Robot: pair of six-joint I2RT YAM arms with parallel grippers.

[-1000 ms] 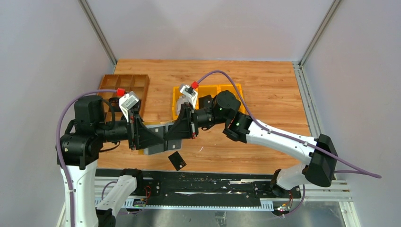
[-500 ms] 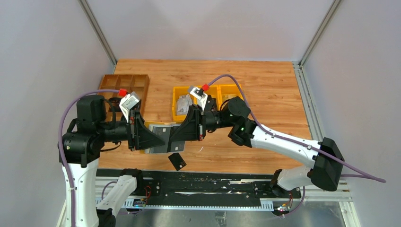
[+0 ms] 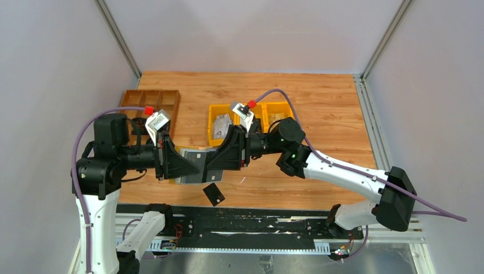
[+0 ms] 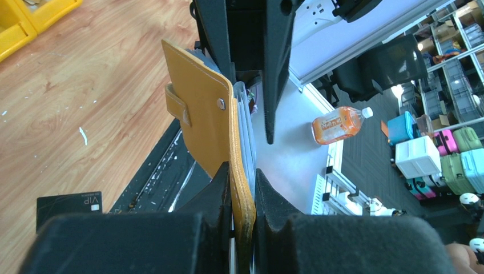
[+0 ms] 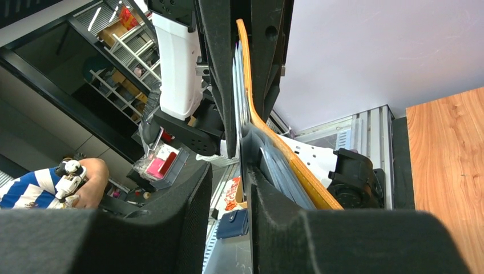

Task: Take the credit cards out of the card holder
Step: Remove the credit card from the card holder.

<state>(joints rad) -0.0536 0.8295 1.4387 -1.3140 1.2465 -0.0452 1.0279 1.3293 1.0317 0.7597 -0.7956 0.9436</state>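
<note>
With our left gripper [image 4: 242, 171] clamped on the card holder [image 4: 200, 108], raised over the table's [image 3: 319, 97] near edge, we brace it and draw the right gripper [image 5: 231, 171], whose bite on the grey credit card [image 5: 240, 97] we cannot tell, straight along the pocket.

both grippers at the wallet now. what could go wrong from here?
1. Right gripper straddles the grey cards with a gap showing; closing may pinch several at once.
2. Left gripper clamps the card holder by one edge only; a hard pull may slip it free.
</note>
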